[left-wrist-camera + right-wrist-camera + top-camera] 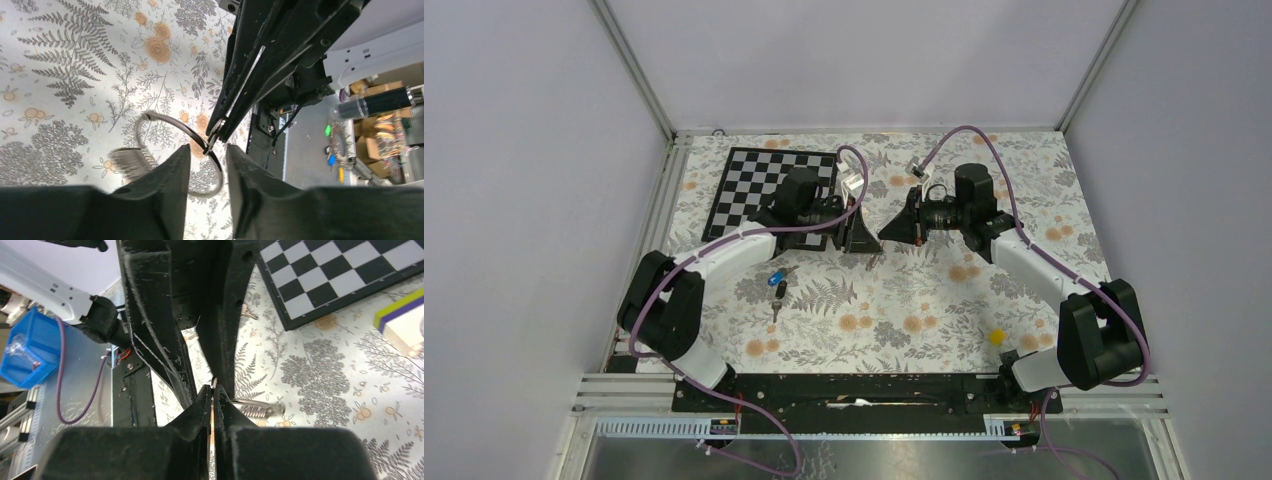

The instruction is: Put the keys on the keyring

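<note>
The keyring (176,127) is a thin silvery wire ring held above the floral cloth, with its fan of small metal pieces (129,161) hanging blurred at one side. My right gripper (213,390) is shut on the ring's wire, and the fan (257,410) shows just beyond its tips. My left gripper (208,151) is open, with one jaw on each side of the ring and a gap to both. The two grippers meet tip to tip at the table's middle back, left (862,236) and right (894,231). The blue-headed key (777,279) and the black-headed key (776,309) lie on the cloth near the left arm.
A black-and-white chessboard (764,185) lies at the back left and also shows in the right wrist view (340,275). A small yellow block (996,337) sits at the front right. A pale block with a yellow and purple edge (400,325) lies near the board.
</note>
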### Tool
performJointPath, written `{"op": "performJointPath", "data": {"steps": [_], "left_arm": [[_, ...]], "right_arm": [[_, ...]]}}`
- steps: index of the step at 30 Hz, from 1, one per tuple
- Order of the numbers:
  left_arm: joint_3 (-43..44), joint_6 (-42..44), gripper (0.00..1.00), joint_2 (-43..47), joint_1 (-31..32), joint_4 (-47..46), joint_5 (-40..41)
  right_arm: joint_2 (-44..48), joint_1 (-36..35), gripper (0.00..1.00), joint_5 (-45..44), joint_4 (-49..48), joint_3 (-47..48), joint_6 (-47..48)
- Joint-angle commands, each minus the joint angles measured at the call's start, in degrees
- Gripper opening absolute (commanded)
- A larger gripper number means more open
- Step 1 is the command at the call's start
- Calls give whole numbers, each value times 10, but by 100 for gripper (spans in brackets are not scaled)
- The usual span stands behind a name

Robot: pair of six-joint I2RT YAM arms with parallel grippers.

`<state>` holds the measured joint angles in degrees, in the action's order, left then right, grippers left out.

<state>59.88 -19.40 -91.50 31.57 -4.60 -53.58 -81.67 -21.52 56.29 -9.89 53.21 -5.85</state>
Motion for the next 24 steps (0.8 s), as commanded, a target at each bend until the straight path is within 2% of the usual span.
{"op": "performJointPath", "data": {"steps": [1,3,5,8,18,21,24], "left_arm": [[-8,37,40,47,4,-44,-20],[-3,66,50,57,4,-21,-20],[11,117,64,65,3,25,-11],[35,182,75,82,-2,100,16],[101,348,94,127,-57,307,70],[94,365,99,146,-72,329,95],[68,371,99,171,-89,331,116]], "right_arm": [[20,4,0,75,-30,13,9],[19,4,0,104,-34,12,8],[23,4,0,125,-35,7,13],[30,4,0,142,-27,1,25],[48,4,0,193,33,3,90],[57,4,0,190,36,-6,103],[74,4,0,157,51,-19,126]]}}
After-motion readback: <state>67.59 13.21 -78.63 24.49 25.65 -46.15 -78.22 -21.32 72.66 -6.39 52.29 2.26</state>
